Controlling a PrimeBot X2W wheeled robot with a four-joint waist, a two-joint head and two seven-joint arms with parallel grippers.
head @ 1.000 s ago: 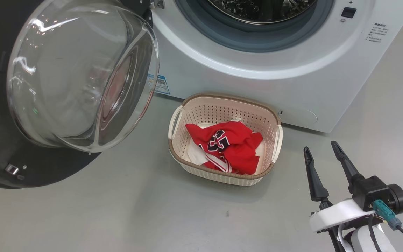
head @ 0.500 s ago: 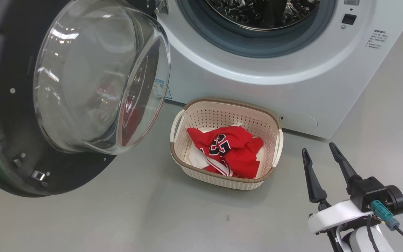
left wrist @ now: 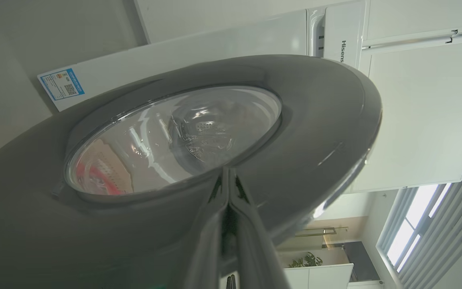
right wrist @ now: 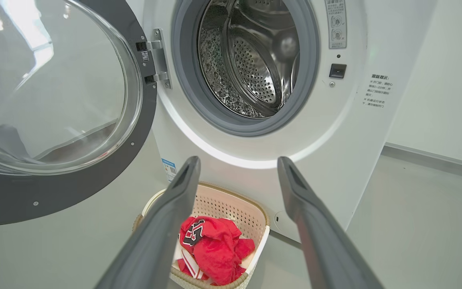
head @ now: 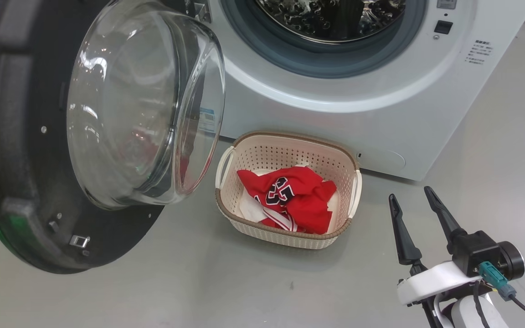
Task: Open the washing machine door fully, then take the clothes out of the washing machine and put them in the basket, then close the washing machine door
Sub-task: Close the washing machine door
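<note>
Washing machine door [head: 107,127] stands open, my left gripper [left wrist: 227,176] shut, empty, against its glossy rim, where it could skid off. Right gripper [head: 409,193] wide, empty.

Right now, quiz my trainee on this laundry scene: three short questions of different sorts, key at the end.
1. True or false: the clothes lie inside the basket.
2. The right gripper is: A) open, holding nothing; B) shut on the clothes; C) shut on a basket handle.
3. In the left wrist view, what does the shut left gripper point at?
Key: 1 true; 2 A; 3 the black rim of the washing machine door.
</note>
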